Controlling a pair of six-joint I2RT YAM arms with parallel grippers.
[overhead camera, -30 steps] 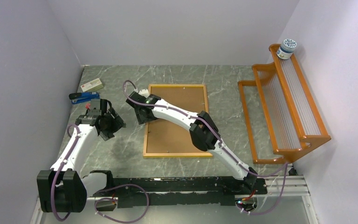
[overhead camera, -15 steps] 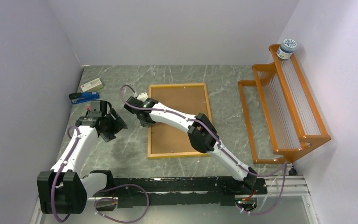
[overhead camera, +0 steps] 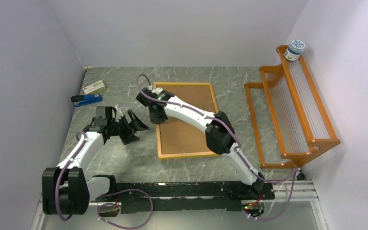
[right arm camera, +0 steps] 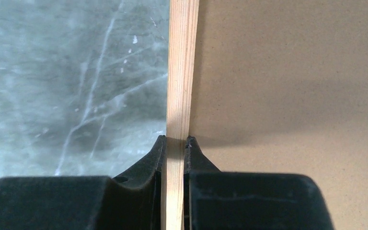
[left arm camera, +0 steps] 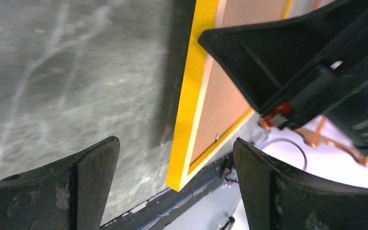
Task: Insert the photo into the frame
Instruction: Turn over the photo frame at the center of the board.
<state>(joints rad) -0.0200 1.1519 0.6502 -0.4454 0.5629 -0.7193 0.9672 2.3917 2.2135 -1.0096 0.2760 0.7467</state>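
— Inspector: What has changed?
— Assessor: The right end effector has clamped onto the frame's 9 o'clock border. The frame, mid-tabletop with backing panel upward, has slid toward 3 o'clock, likely a repositioning. The left end effector stands spread, empty.
— Inspector: Clearance?
— Assessor: Rack close at 3 o'clock; left end effector at 9. Photo unseen.

White arm links, black joints, purple cables, and scuffed matte black fingers.

Overhead; 2 wrist close-ups on frame
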